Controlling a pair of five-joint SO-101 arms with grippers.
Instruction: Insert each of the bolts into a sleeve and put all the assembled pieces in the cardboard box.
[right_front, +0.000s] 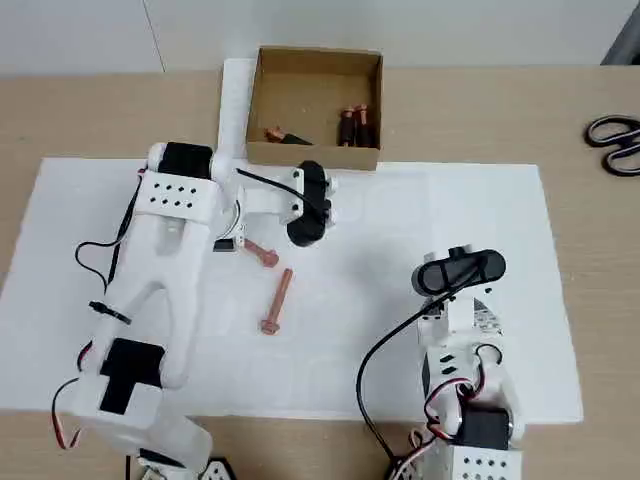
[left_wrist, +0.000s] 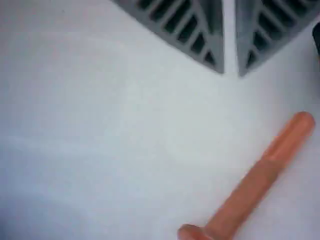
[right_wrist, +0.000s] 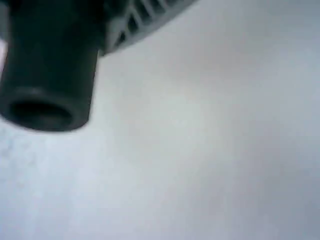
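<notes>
Bright, even light fr. above; faint soft shadows on white sheet (right_front: 350, 230), wrist views dimmer.

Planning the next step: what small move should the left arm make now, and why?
Probably shift the left gripper over the bolt beside it and lower to grasp: it is empty, and the right gripper holds a sleeve.

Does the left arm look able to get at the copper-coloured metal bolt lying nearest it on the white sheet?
Probably yes: the left gripper sits close to the copper-coloured metal bolt, which lies flat on the white sheet, nothing between them.
</notes>
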